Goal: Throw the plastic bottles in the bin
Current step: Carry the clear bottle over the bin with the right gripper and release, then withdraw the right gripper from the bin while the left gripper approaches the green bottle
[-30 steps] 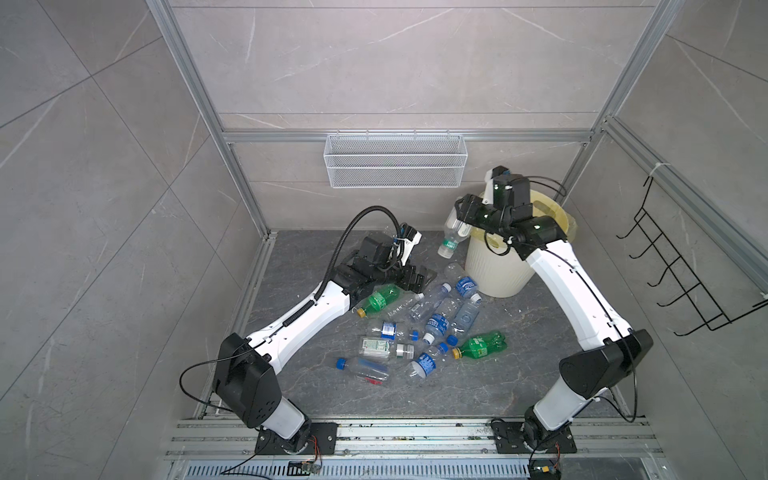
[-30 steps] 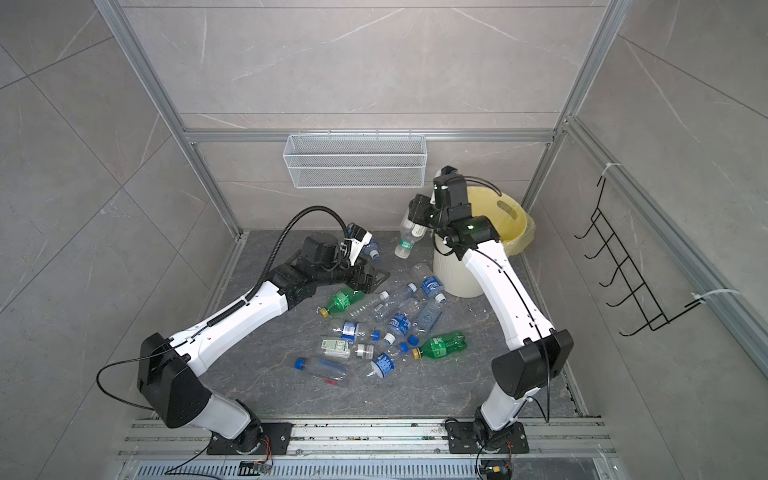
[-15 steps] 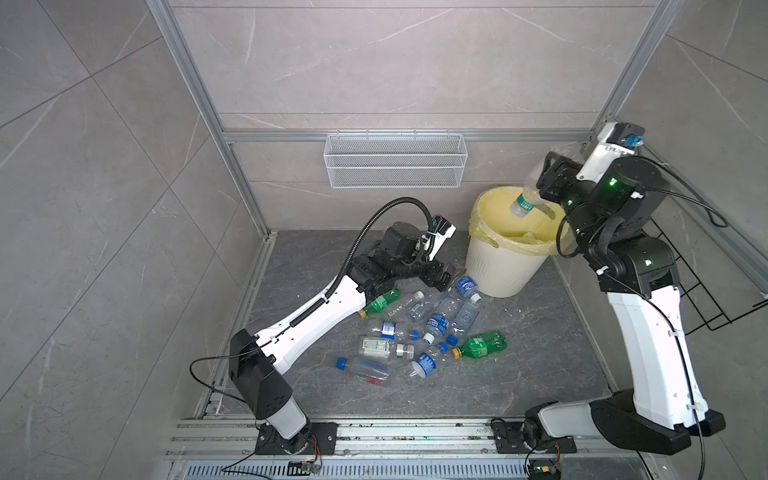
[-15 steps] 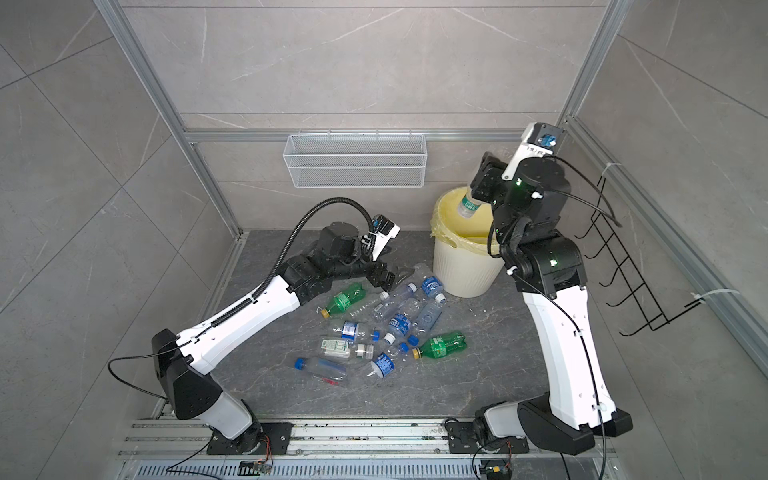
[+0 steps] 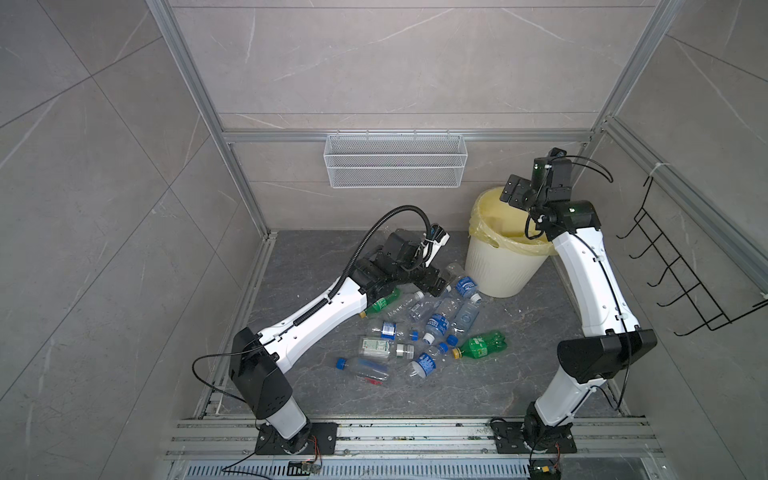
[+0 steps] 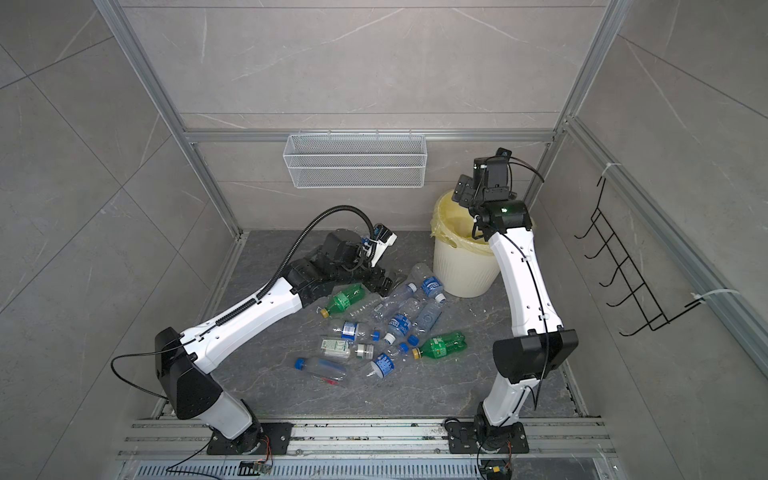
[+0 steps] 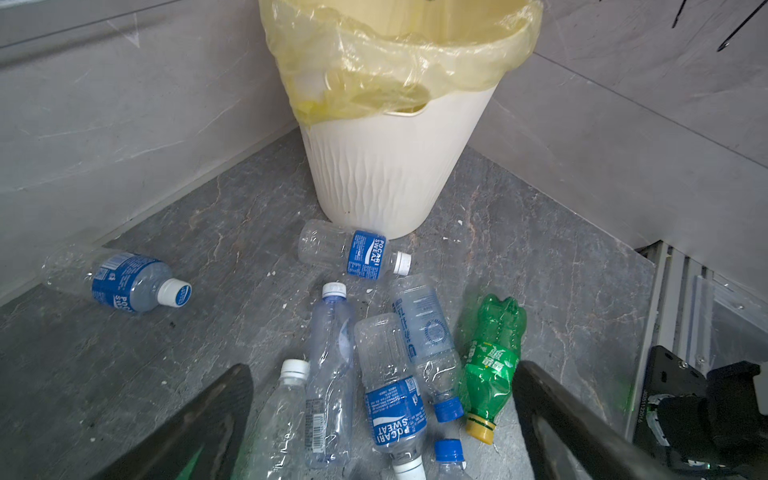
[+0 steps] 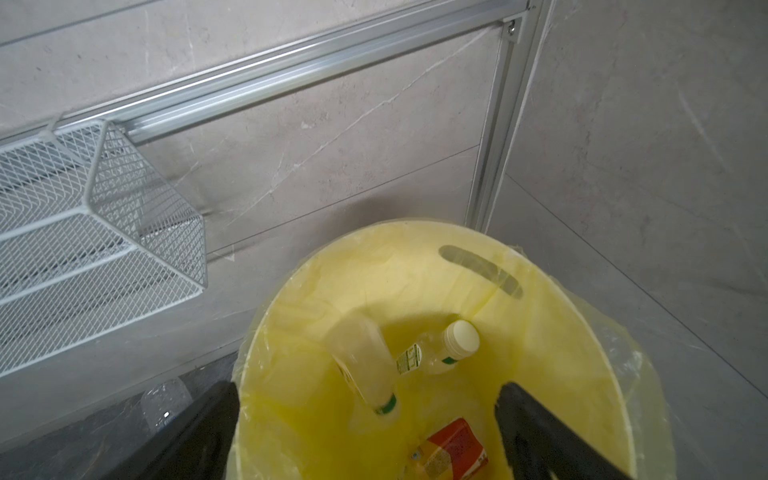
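- Both top views: my right jaws hang over the mouth of the bin (image 5: 498, 266) (image 6: 461, 270) in the back right corner, spread wide with nothing in them. My left jaws hang well above the back edge of the plastic bottles (image 5: 436, 328) (image 6: 395, 328), which are scattered on the dark worktop (image 5: 519, 374) just left of the bin. Can't really judge their gap from up here.
- Left wrist: left jaws are wide apart and not pinching anything, bottles lying between and ahead of them. A green bottle (image 7: 494, 357) with a yellow cap lies near one side. A blue-label bottle (image 7: 353, 251) lies just beside the foot of the bin (image 7: 386, 166).
- Right wrist: right jaws are wide apart and empty, right above the yellow-lined bin (image 8: 415, 266). Inside there's a blurry clear bottle (image 8: 365, 365), a cream-capped bottle (image 8: 444, 345) and something orange-labelled (image 8: 453, 449). The wire basket (image 8: 83, 228) hangs on the wall beside it.
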Available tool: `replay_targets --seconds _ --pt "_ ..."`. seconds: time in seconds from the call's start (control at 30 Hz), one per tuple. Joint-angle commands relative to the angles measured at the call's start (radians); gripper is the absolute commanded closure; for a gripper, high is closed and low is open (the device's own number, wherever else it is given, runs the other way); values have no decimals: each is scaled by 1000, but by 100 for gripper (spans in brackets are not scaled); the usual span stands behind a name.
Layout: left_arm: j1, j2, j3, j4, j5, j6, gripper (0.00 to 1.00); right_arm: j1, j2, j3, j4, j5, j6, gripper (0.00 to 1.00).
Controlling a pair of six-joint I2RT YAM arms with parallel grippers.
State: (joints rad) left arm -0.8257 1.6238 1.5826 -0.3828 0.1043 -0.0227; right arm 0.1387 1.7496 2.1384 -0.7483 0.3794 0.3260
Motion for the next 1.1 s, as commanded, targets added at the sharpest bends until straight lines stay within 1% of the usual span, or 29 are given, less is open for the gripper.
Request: replay_targets --seconds 0.0,0.13,0.27,0.43,0.63,0.77,0.87,0.93,1.07 --pt "4 -2 9 -2 -54 15 0 2 -104 -12 34 -30 16 0" --pt "14 20 6 -23 -87 11 0 16 -138 -74 52 -76 16 0" --pt "50 15 -34 -34 -109 -1 0 63 -171 -141 79 -117 -7 0" --pt "153 -7 -108 -60 -104 -58 0 192 -187 -222 106 -108 -68 0" --pt "274 -28 -237 -89 -106 -136 0 339 -203 -402 191 -168 -74 0" --pt "325 -24 -317 -102 -97 -187 0 433 -168 -495 231 -200 -44 0" --pt "356 15 -320 -149 -113 -214 0 487 -128 -533 247 -200 -18 0" --pt "363 35 -324 -153 -107 -207 1 509 -107 -550 253 -213 5 0" --pt "363 66 -334 -137 -81 -198 1 519 -93 -597 281 -263 64 0"
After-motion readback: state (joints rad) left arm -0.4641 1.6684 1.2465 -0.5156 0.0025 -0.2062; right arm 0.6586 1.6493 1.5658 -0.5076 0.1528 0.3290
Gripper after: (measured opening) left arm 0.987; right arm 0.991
